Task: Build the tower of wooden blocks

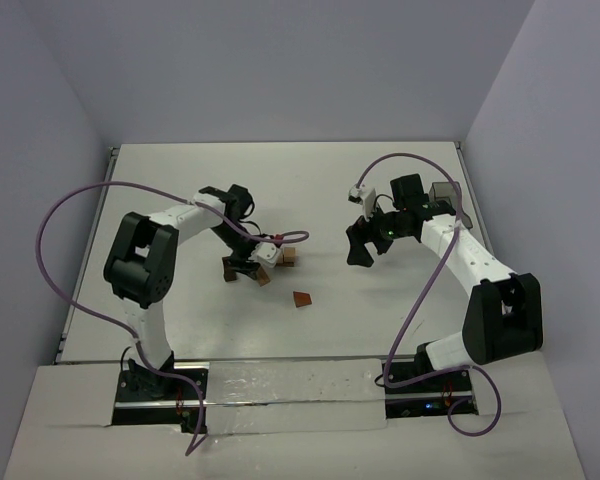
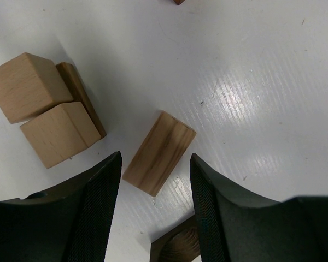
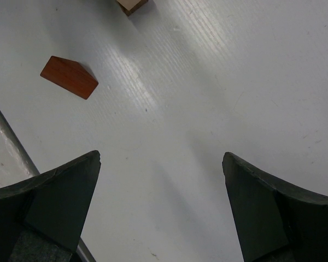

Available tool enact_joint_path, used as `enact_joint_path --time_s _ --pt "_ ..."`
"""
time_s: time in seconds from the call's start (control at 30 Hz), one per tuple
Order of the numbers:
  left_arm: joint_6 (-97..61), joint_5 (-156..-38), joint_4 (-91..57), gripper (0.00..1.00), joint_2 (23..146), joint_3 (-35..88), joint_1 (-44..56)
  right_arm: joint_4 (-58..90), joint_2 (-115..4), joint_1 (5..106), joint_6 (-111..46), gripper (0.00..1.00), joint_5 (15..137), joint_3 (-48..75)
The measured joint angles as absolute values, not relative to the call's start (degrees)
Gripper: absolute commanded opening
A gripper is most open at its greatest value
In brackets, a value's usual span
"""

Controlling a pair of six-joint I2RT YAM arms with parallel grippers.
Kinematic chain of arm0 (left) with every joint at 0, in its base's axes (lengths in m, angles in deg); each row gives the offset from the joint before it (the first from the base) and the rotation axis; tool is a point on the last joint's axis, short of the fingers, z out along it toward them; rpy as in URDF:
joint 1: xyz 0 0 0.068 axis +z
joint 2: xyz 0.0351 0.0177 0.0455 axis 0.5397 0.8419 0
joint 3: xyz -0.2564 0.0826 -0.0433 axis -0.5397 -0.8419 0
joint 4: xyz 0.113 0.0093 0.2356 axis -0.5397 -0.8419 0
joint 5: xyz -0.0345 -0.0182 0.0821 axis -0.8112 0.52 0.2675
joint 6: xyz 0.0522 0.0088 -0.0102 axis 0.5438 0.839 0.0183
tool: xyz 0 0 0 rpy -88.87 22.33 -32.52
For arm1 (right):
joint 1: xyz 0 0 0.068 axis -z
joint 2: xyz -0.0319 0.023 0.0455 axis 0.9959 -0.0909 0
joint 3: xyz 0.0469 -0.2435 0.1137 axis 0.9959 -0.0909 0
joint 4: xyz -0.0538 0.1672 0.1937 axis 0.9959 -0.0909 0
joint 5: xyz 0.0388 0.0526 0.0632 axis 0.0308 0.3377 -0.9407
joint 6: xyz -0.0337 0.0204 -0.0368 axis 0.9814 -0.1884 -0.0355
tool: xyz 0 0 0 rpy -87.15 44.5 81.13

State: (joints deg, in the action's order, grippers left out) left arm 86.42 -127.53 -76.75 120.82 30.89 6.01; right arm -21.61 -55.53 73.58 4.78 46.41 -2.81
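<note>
My left gripper (image 2: 156, 158) points down at the table with its jaws apart. A light tan rectangular block (image 2: 159, 153) lies flat just past its tips. A dark brown piece (image 2: 177, 248) sits low between the fingers, close to the right one. Two tan cubes (image 2: 44, 109) stand touching at the left, with a thin darker piece (image 2: 79, 95) lying flat under them. From above, this cluster (image 1: 286, 257) lies right of the left gripper (image 1: 242, 270). The reddish-brown wedge (image 1: 302, 299) (image 3: 69, 77) lies alone nearer the front. My right gripper (image 1: 360, 245) (image 3: 161, 158) hangs wide open over bare table, holding nothing.
A metal rail (image 3: 11, 147) marks the table's edge at the lower left of the right wrist view. Purple cables (image 1: 70, 210) loop from both arms. Walls close the table (image 1: 280, 170) at the back and sides.
</note>
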Motion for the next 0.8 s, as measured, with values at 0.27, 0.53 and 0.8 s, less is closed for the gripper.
enact_joint_path --time_s 0.27,0.53,0.8 --pt "86.22 -125.68 -76.36 0.57 122.59 30.89 4.89 -21.81 -55.62 73.57 5.03 1.0 46.41 -2.8" --pt "85.43 -123.04 -74.58 0.46 121.93 29.1 4.06 -22.02 -55.62 73.58 5.24 1.0 46.4 -2.79" --pt "83.67 -121.68 -71.51 0.18 118.49 24.78 3.95 -22.05 -55.62 73.58 5.41 1.0 46.41 -2.79"
